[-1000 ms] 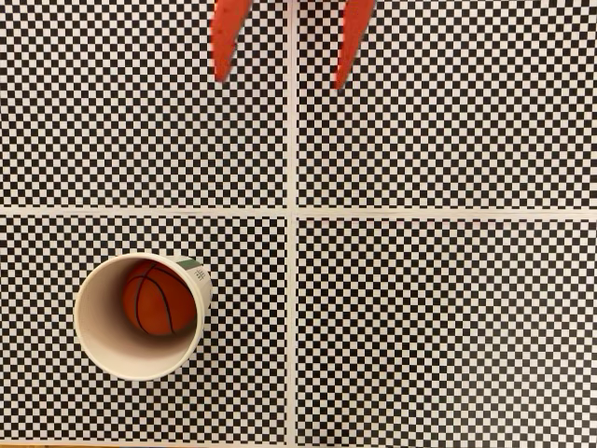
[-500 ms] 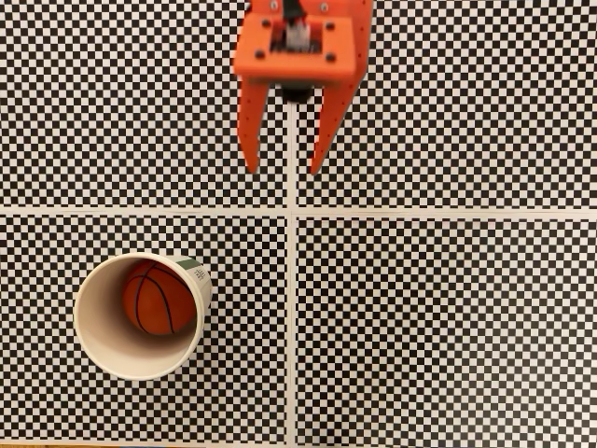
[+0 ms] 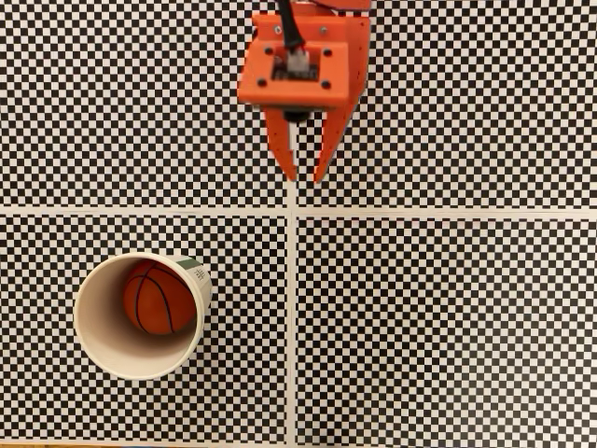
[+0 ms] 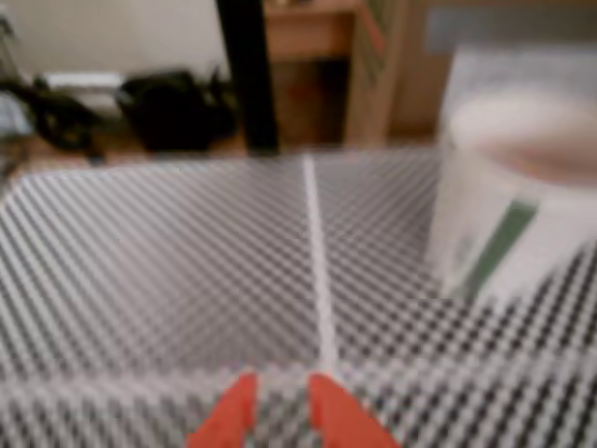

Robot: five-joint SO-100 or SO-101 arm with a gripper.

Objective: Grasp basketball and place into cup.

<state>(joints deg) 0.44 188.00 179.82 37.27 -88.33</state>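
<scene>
Although the basketball (image 3: 159,298) already sits in the cup (image 3: 103,350), it looks light; the empty pincer (image 3: 305,176) is nearly clenched.

Cup (image 3: 104,347): matt cream paper, smooth pale inside. Ball (image 3: 159,299): slightly glossy, probably rubber. Gripper (image 3: 306,177): matt orange plastic. Mat (image 3: 448,327): flat printed checkerboard, low sheen. Wrist view blurred; wooden furniture (image 4: 312,33) behind.

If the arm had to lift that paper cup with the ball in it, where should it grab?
Probably the cup wall just under the rim, approached from the side: it stands upright, and the basketball fills much of its mouth. The gripper would need wider jaws.
</scene>
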